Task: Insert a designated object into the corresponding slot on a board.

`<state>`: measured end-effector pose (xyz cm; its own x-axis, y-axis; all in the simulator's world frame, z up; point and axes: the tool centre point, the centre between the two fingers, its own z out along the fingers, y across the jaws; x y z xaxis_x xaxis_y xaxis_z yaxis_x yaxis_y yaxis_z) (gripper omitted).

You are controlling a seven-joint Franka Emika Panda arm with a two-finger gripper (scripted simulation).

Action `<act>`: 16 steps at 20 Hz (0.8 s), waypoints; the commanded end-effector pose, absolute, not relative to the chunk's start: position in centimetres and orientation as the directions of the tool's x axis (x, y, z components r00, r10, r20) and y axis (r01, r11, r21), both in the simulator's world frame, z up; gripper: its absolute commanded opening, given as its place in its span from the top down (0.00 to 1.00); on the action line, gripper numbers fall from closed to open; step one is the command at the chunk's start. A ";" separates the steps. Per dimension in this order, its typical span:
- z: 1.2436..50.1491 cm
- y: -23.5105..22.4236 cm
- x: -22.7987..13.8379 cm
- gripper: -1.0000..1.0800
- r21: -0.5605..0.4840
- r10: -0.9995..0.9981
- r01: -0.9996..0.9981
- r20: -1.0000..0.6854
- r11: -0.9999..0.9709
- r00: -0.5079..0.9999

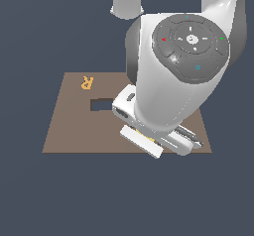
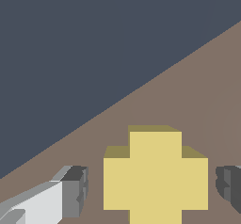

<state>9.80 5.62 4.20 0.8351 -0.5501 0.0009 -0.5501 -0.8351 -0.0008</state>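
Yellow cross (image 2: 155, 176) lies flat on the brown board (image 1: 69, 126), between the spread jaws, not yet touched. To grasp well, the gripper (image 2: 153, 190) should stay centred and close evenly, so the piece does not turn.

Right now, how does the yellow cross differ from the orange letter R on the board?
The yellow cross is pale yellow and plus-shaped; the letter R is orange. The cross sits between the gripper fingers, which stand apart from it; the R lies far from the gripper. Both rest on the brown board.
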 end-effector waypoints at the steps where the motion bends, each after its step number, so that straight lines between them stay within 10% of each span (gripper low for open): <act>1: 3.4 5.6 9.8 0.04 0.000 -0.551 -0.551 0.000 -0.835 0.835; 4: 3.0 5.6 9.8 0.04 0.000 -0.552 -0.552 0.000 -0.834 0.834; 5: 3.0 5.6 9.8 1.00 0.000 -0.552 -0.552 0.000 -0.834 0.834; 16: 3.1 5.7 9.8 1.00 -0.001 -0.551 -0.551 0.000 -0.834 0.834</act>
<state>9.80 5.66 3.09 0.8343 -0.5513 0.0002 -0.5513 -0.8343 -0.0009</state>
